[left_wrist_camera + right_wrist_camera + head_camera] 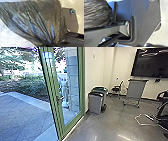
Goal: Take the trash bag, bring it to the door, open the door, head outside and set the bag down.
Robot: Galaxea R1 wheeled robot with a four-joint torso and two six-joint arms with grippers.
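A green-framed glass door (pixel 53 89) stands left of centre in the head view, with a metal handle (pixel 60 98) at about mid-height. I cannot tell whether it is ajar. The dark, shiny trash bag (pixel 32 21) is large in the left wrist view, its folds drawn tightly together where my left gripper (pixel 53 45) is shut on it. In the right wrist view, part of the full, wrinkled bag (pixel 95 13) shows beside the robot's jointed bar and wide dark plate.
Outside lie a paved yard (pixel 22 114) and shrubs (pixel 27 87). Indoors, two grey bins (pixel 95 103) stand by the wall right of the door. Farther right are a wheeled stand (pixel 135 92), chairs (pixel 117 90) and a wall screen (pixel 151 63).
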